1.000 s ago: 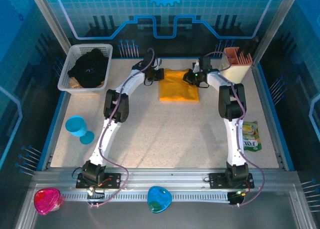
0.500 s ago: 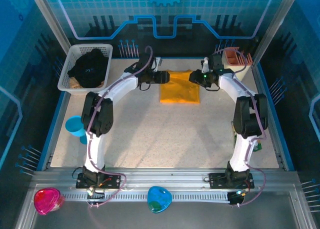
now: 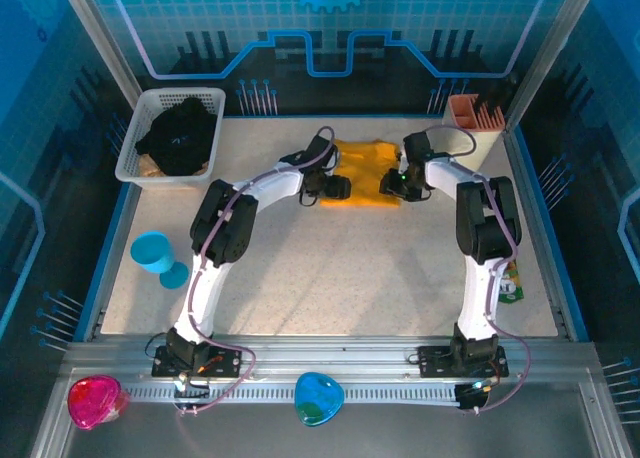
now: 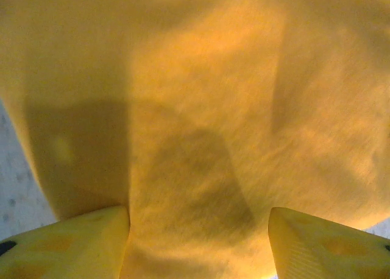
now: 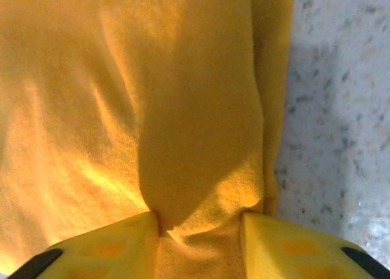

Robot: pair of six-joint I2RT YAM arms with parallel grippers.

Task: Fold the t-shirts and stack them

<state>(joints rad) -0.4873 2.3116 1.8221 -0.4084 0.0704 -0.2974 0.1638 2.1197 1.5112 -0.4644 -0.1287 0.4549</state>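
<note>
The golden-yellow t-shirt (image 3: pixel 365 168) lies folded into a rectangle at the back middle of the table. My left gripper (image 3: pixel 338 188) is at its near left corner. In the left wrist view this gripper (image 4: pixel 198 245) is open, its fingers wide apart with flat yellow cloth (image 4: pixel 201 108) between them. My right gripper (image 3: pixel 392 185) is at the shirt's near right corner. It is closing (image 5: pixel 201 242) on a puckered fold of the yellow cloth (image 5: pixel 183 108) close to the shirt's right edge. The black t-shirt (image 3: pixel 180 133) lies crumpled in the white basket (image 3: pixel 135 170).
A brown holder (image 3: pixel 472 113) stands at the back right corner. A blue cup (image 3: pixel 155 253) lies at the left edge and a green packet (image 3: pixel 512 283) at the right edge. Pink (image 3: pixel 95 398) and blue (image 3: pixel 318 396) items sit on the front rail.
Both grippers have moved from the shirt's far edge over it to its near edge. The yellow shirt has stayed in about the same place.
</note>
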